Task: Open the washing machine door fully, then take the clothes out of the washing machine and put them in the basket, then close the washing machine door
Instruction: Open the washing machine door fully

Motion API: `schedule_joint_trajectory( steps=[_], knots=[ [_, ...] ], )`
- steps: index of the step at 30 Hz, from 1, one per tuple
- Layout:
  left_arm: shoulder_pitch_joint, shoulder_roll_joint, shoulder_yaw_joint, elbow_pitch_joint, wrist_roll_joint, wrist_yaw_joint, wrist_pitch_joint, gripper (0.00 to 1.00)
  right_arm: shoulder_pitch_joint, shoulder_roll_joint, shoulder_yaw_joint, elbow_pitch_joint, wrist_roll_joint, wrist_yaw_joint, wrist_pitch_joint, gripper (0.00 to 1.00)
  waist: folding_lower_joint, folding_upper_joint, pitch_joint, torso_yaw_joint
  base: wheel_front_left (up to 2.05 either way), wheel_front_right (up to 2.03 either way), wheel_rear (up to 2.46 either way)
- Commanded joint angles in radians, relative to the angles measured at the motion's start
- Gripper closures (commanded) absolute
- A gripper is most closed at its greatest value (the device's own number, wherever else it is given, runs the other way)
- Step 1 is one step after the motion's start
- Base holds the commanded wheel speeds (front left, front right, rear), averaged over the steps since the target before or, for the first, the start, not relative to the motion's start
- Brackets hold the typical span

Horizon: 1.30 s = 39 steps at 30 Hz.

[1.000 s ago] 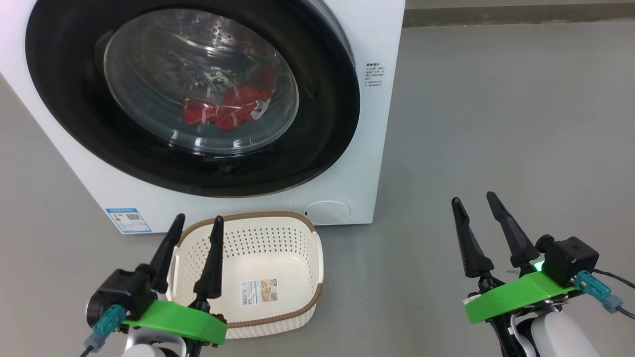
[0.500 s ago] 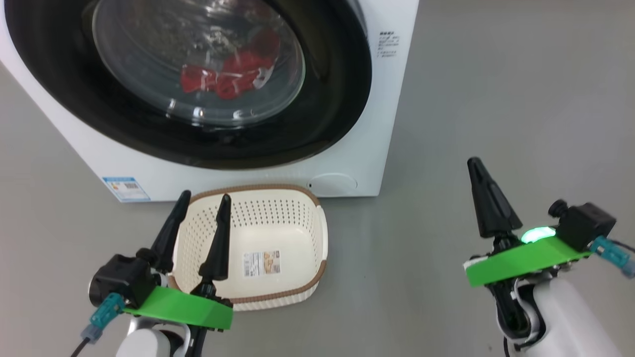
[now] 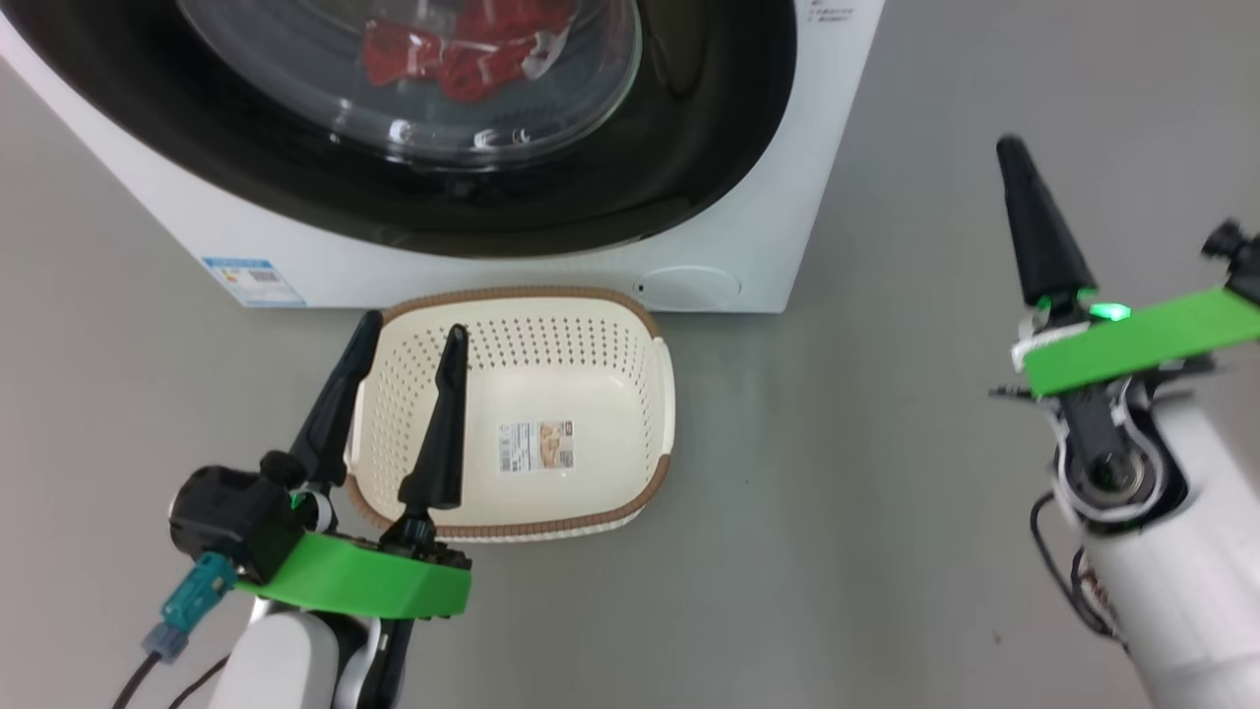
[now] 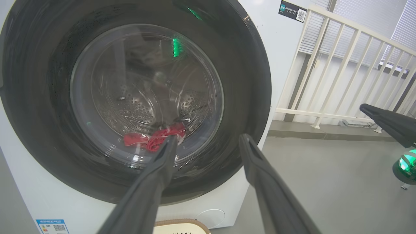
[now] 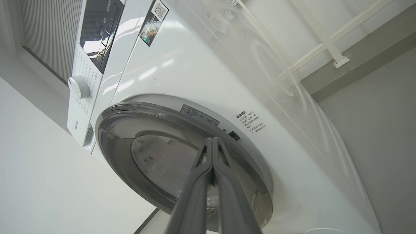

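Head view: the washing machine [image 3: 807,148] stands on the grey floor [image 3: 847,512] at the top of frame. The washing machine door [image 3: 709,148] is closed flat against the front, and red clothes [image 3: 463,54] lie in the drum behind its glass. A blue sticker [image 3: 251,281] and a round flap [image 3: 689,288] mark the bottom edge of the front panel. The basket [image 3: 512,295] sits upright on the floor just in front of the machine, below the door, with a paper label [image 3: 536,445] on its bottom. The left gripper [image 3: 413,328] is at lower left with its fingers spread wide, grasping nothing; the fingers overlap the basket's left side in the frame, and contact cannot be told. The right gripper [image 3: 1016,162] is at the right, well apart from the machine and basket, clenched into a single dark spike with nothing between the fingers. Left wrist view: the two spread fingers point at the lower part of the closed door. The clothes show through the glass near the left fingertip, the basket rim is at the bottom edge, and a white railing [image 4: 341,65] stands beside the machine. The right gripper enters from the right edge. Right wrist view: the fingers are pressed together and empty, aimed at the door's edge seen side-on. A control panel [image 5: 97,29] and a knob [image 5: 79,87] sit further along the machine's front.
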State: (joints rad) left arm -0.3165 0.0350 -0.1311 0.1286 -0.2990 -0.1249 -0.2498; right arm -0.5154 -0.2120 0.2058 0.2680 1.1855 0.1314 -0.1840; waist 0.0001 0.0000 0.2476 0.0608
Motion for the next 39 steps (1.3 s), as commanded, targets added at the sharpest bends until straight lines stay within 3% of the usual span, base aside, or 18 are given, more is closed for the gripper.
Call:
schedule_joint_trajectory(
  steps=[1, 8, 16, 21, 39],
  knots=[
    [-0.034, 0.015, 0.026, -0.033, 0.013, -0.006, -0.012, 0.0, -0.039, -0.011, 0.022, -0.019, 0.041, -0.001, 0.018, 1.0, 0.0, 0.0, 0.028, 0.015, 0.0, 0.0, 0.0],
    [-0.049, 0.015, 0.026, -0.051, 0.03, -0.006, -0.012, 0.0, -0.162, -0.05, 0.042, 0.028, 0.249, -0.001, 0.172, 1.0, 0.0, 0.0, 0.085, 0.036, 0.0, 0.0, 0.0],
    [-0.064, 0.015, 0.018, -0.062, 0.036, -0.006, -0.012, 0.0, -0.268, -0.087, 0.021, 0.048, 0.362, -0.001, 0.279, 1.0, 0.0, 0.0, 0.141, 0.065, 0.0, 0.0, 0.0],
    [-0.073, 0.017, 0.008, -0.067, 0.042, -0.006, -0.012, 0.0, -0.33, -0.11, 0.005, 0.031, 0.407, -0.001, 0.349, 1.0, 0.0, 0.0, 0.186, 0.09, 0.0, 0.0, 0.0],
    [-0.102, 0.029, -0.02, -0.093, 0.048, -0.006, -0.012, 0.0, -0.522, -0.098, -0.087, 0.101, 0.513, -0.001, 0.52, 1.0, 0.0, 0.0, 0.322, 0.132, 0.0, 0.0, 0.0]
  ],
)
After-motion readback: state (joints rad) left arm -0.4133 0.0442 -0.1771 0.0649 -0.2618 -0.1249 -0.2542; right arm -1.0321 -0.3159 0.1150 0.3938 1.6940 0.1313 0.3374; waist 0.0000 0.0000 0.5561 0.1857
